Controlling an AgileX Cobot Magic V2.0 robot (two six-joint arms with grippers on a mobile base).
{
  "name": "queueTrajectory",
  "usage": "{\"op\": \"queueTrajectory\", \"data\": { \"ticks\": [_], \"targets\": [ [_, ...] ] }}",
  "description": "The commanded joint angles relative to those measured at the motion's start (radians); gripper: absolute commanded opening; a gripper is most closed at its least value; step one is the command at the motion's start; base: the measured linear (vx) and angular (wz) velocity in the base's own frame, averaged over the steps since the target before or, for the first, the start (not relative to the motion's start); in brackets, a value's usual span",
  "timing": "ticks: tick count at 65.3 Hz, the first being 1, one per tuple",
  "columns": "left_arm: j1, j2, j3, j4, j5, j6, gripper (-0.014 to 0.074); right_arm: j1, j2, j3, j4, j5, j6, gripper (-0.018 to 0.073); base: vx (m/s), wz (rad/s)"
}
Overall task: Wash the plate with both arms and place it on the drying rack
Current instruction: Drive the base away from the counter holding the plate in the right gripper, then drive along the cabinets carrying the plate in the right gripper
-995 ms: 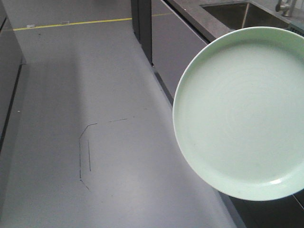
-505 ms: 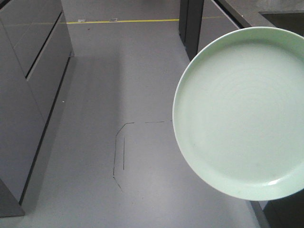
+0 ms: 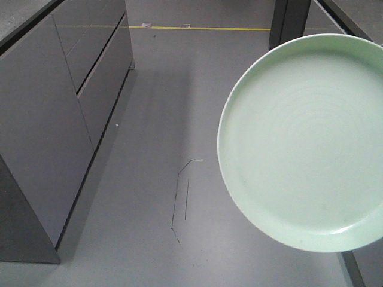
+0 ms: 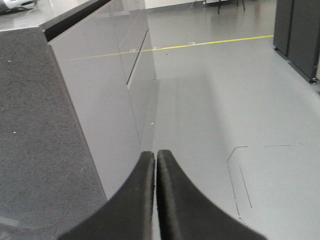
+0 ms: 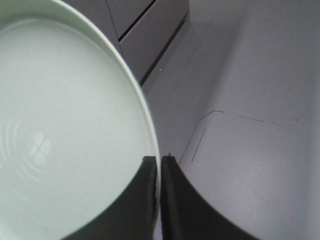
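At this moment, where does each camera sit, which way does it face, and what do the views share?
Exterior front: looks down from above at grey floor, cabinet and the plate; no robot body shows.
Left wrist: behind the left pincer, shut and empty, facing cabinet and floor.
Right wrist: behind the right pincer, clamped on the plate's rim, facing down.
Shared: all show the thin floor outline; front and right wrist show the plate.
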Motion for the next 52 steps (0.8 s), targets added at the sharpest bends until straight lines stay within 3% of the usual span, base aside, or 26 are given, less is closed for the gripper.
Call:
{"op": "queueTrajectory", "data": {
  "ticks": [1, 52],
  "targets": [
    [-0.001, -0.014, 0.019, 0.002, -0.079, -0.005, -0.0006, 0.0, 0.006, -0.024, 0.039, -0.055, -0.002, -0.0006, 0.11, 0.2],
    [-0.001, -0.014, 0.019, 0.002, -0.079, -0.005, -0.0006, 0.0, 0.006, -0.024, 0.039, -0.055, -0.002, -0.0006, 0.13, 0.07]
  ]
}}
